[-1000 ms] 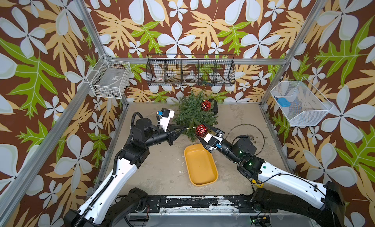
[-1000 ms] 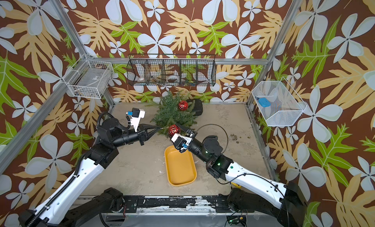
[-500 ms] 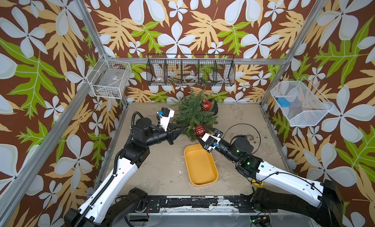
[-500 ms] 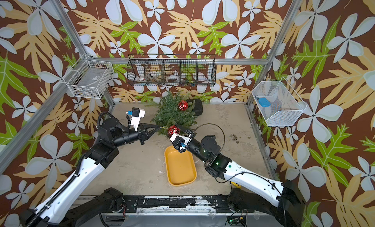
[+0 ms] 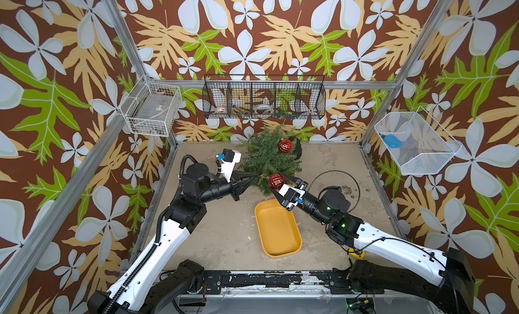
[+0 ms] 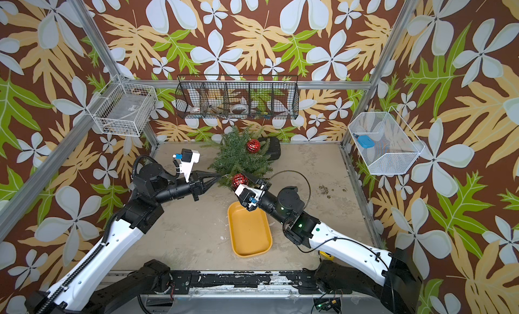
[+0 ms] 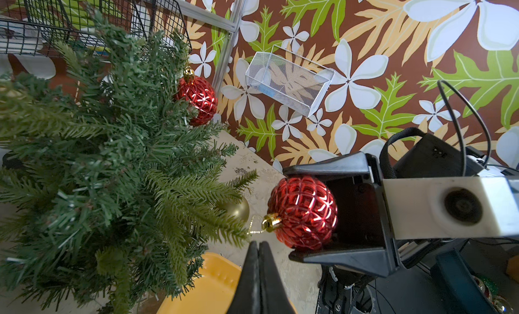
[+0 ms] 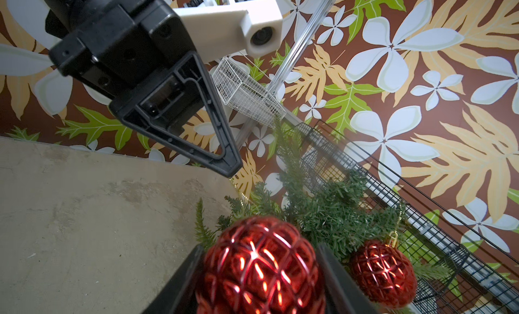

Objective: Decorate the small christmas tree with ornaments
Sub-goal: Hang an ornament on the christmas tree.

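red ornament (image 5: pixel 276 181) nr tree (image 5: pixel 265 158) edge

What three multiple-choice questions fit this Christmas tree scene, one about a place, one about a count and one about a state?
1. Where does the yellow tray lie?
A. In a wire basket on the wall
B. On the table, on the robot's side of the small christmas tree
C. On top of the tree

2. How many red ornaments are in view?
A. One
B. Two
C. Four

3. What state is the right gripper in?
A. Open and empty
B. Shut on the tray
C. Shut on a red ornament

Answers:
1 B: both top views show the tray flat on the table just short of the tree.
2 B: the held ornament sits in the gripper and the hung ornament hangs on the tree.
3 C: in the left wrist view its jaws clamp the ornament from two sides.
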